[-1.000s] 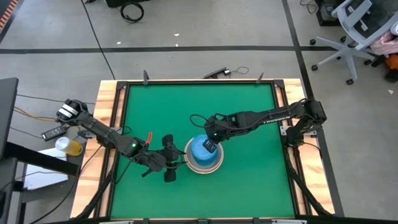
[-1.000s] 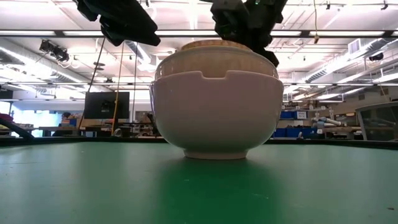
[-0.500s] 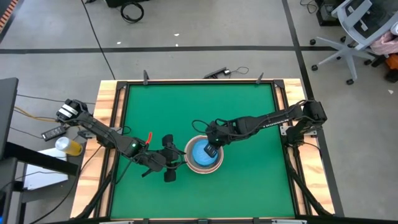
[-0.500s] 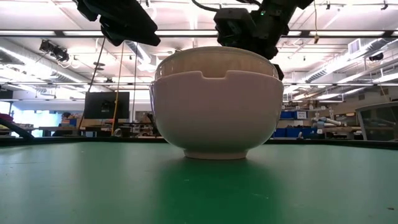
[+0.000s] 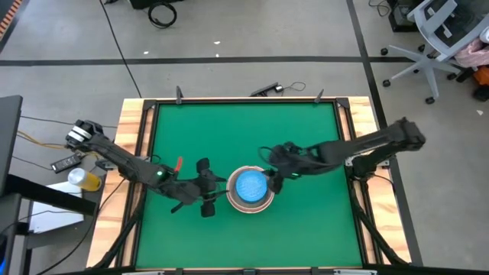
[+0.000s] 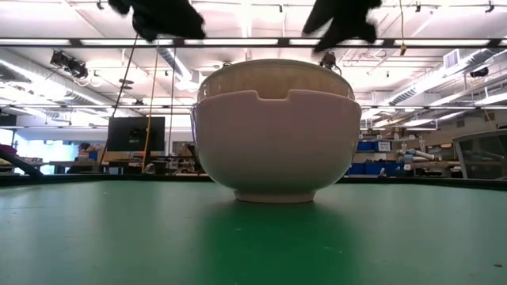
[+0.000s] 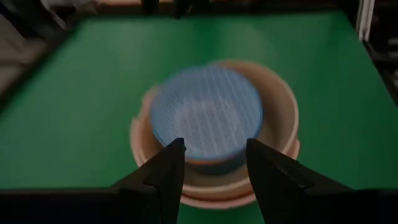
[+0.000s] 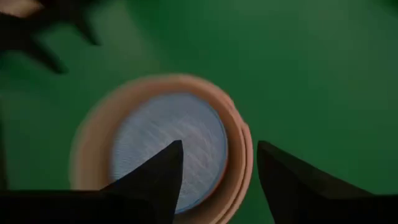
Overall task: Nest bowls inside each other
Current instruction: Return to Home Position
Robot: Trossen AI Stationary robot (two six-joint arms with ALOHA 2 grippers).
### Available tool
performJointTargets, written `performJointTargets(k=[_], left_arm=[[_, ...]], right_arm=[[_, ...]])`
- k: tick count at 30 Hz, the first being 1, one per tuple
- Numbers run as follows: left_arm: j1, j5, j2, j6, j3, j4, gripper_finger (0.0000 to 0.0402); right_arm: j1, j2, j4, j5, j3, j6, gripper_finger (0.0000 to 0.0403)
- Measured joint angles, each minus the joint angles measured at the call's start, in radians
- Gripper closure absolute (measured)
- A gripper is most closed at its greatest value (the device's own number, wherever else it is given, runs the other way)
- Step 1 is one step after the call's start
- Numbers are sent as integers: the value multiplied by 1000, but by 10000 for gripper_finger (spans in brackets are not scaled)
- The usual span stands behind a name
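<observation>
The bowls stand nested in one stack at the middle of the green table. A speckled blue bowl (image 5: 250,186) sits innermost, inside a tan-orange bowl (image 7: 281,106). The low view shows a cream rim (image 6: 273,73) above the large white bowl (image 6: 273,142), whose base rests on the mat. My left gripper (image 5: 218,189) hovers open just left of the stack, its fingers (image 7: 166,168) short of the rim. My right gripper (image 5: 273,179) is open above the stack's right rim, with nothing between its fingers (image 8: 163,167).
Bare green mat (image 5: 199,130) lies all around the stack, bounded by the wooden table frame (image 5: 136,122). A yellow bottle (image 5: 85,179) and cables sit off the table's left side. An office chair (image 5: 435,38) stands beyond the far right corner.
My right gripper has opened and let go of the blue bowl, which it held tilted over the stack. The bowl has dropped in and now sits level inside the others. The gripper has then drawn up and back toward the table's right edge.
</observation>
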Motion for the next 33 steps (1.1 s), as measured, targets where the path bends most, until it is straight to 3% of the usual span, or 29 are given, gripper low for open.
performJointTargets(k=[6, 9, 11, 15, 17, 21, 27, 33], left_arm=[[-86, -165, -147, 146, -12, 24, 241], [-78, -161, -196, 219, -108, 167, 251], [-43, -106, -213, 264, -208, 303, 258], [58, 12, -234, 309, -397, 596, 266], [113, 46, -270, 339, -443, 689, 272], [198, 66, -391, 358, -459, 636, 283], [229, 71, -569, 375, -459, 479, 286], [234, 23, -661, 384, -592, 565, 286]], right_arm=[[183, -202, 67, 378, -115, -77, 198], [241, -291, 226, 457, -280, -108, 204], [260, -341, 428, 435, -412, -196, 209], [249, -397, 929, 201, -632, -454, 220], [225, -426, 1060, 136, -690, -546, 226], [165, -522, 1045, 154, -728, -574, 236], [94, -678, 982, 144, -792, -576, 236], [-5, -786, 1113, 134, -955, -595, 237]])
